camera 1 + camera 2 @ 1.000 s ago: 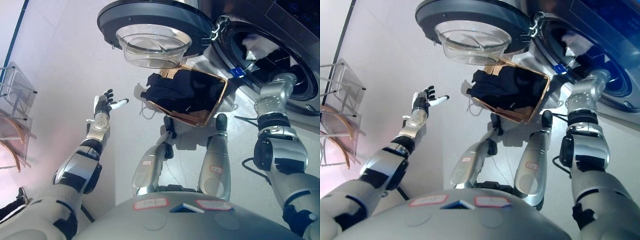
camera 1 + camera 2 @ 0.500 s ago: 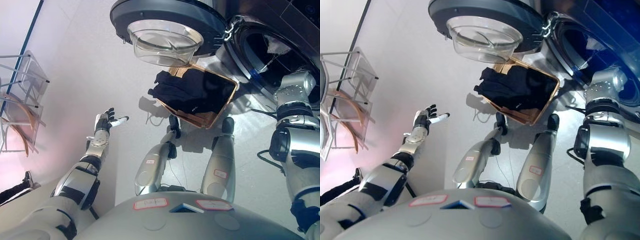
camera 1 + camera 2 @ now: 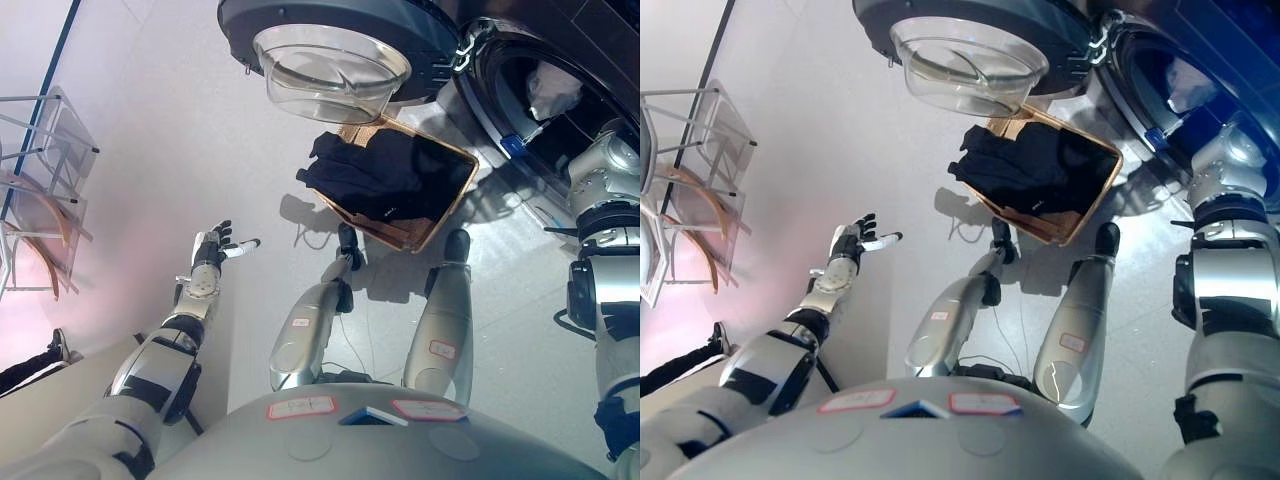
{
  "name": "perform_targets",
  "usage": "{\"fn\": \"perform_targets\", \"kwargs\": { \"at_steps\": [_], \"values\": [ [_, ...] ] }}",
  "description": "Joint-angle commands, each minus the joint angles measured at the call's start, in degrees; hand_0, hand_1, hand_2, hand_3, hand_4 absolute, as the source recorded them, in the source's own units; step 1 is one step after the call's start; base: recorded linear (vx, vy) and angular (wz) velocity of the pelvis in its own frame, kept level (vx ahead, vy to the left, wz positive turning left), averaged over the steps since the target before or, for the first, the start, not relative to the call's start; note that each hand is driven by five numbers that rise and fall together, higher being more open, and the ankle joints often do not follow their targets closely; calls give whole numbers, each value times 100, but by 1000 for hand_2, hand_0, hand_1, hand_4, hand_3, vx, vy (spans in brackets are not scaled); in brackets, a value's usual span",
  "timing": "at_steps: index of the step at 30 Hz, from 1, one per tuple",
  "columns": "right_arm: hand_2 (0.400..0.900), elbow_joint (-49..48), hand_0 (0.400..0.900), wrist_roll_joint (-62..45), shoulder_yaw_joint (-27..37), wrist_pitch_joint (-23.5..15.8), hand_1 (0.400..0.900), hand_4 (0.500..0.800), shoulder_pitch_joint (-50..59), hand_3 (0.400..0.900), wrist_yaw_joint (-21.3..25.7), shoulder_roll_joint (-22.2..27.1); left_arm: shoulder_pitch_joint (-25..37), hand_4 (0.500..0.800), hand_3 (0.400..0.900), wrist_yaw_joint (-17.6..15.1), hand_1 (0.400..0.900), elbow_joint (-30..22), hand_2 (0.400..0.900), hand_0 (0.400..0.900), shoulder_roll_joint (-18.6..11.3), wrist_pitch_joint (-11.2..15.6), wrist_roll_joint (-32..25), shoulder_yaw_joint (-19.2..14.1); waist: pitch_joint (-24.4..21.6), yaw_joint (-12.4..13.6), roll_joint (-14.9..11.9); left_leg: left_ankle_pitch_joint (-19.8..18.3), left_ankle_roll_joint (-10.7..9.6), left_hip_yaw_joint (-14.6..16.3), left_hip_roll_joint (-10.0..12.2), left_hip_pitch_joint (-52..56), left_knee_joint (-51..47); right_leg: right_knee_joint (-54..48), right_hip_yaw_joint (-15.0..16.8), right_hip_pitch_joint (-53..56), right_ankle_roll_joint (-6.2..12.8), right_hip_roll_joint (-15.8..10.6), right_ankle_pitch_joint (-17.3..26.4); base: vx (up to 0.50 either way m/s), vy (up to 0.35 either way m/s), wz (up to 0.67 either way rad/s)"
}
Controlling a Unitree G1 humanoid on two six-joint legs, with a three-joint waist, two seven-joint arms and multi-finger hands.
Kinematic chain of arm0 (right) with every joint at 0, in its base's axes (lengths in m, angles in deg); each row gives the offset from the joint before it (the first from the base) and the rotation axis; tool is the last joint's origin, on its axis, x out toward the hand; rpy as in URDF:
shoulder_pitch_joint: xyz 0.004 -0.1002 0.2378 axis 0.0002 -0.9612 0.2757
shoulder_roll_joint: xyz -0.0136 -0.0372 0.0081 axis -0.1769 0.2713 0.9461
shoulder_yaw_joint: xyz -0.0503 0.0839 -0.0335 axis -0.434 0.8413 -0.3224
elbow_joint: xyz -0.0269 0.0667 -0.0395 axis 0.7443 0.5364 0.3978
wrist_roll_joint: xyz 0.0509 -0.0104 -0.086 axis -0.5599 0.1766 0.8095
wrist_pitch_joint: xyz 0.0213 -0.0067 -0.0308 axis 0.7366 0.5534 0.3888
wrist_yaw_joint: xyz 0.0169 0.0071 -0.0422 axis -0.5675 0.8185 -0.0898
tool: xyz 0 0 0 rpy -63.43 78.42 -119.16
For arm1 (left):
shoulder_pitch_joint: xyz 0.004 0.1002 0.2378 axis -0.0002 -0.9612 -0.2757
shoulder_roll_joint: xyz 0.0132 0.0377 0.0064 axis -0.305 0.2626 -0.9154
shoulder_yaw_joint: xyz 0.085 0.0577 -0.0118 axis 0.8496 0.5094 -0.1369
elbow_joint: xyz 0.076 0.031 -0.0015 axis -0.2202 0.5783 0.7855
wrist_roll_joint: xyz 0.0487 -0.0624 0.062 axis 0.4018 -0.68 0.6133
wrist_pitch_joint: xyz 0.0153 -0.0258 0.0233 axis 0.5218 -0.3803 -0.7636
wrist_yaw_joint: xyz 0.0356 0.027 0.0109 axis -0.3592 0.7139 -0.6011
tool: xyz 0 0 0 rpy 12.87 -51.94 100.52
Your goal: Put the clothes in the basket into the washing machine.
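A tan basket (image 3: 445,205) lies on the floor below the washing machine's open door (image 3: 340,45). Dark clothes (image 3: 365,175) fill the basket and hang over its left rim. Inside the drum (image 3: 560,110) a white cloth (image 3: 552,88) shows. My left hand (image 3: 212,248) is held out over the floor well left of the basket, open and holding nothing. My right arm (image 3: 605,180) rises at the right edge beside the drum's mouth; its hand does not show in either view.
A metal-framed chair (image 3: 45,190) with a wooden seat stands at the far left. A person's dark leg and shoe (image 3: 35,365) show at the lower left. Pale floor (image 3: 160,150) lies between the chair and the basket.
The camera has shifted. My right arm still reaches to the drum's mouth, now nearer the right edge. The left hand stays open, held out to the left. The basket has not moved.
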Motion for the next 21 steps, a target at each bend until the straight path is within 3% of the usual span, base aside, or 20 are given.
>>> {"fn": "perform_targets", "kwargs": {
  "at_steps": [1, 10, 15, 21],
  "values": [
    [900, -754, 900, 965, -885, -331, 900, 800, 1313, 900, -241, 620, 161, 800, 900, -381, 900, 484, 900, 900, -345, 56, 187, -346, -252, 6, -539, -450, -217, -302, 2, 195, 248, -1439, -251, 938, -111, 193, 658, -4, -13, -4],
    [900, -1367, 900, 501, -898, -297, 900, 800, 364, 900, -960, -59, 98, 800, 900, -279, 900, 547, 900, 900, -169, -11, 223, -433, -310, -56, -763, -579, -168, -286, 32, 255, 338, -1534, -241, 1058, -106, 234, 688, -1, -6, -5],
    [900, -1862, 900, -226, -442, -463, 900, 800, -531, 900, -1083, -945, 53, 800, 900, -303, 900, 553, 900, 900, 9, -15, 147, -447, -264, -106, -856, -615, -127, -299, 47, 234, 392, -1580, -274, 1078, -105, 235, 716, -26, 2, -1],
    [900, -2088, 900, -489, -666, -333, 900, 800, -1403, 900, -1412, -1623, -31, 800, 900, -281, 900, 523, 900, 900, 120, -58, 167, -481, -250, -121, -972, -598, -117, -340, 73, 213, 406, -1655, -330, 1132, -119, 234, 776, -22, -5, 3]
  ]
}}
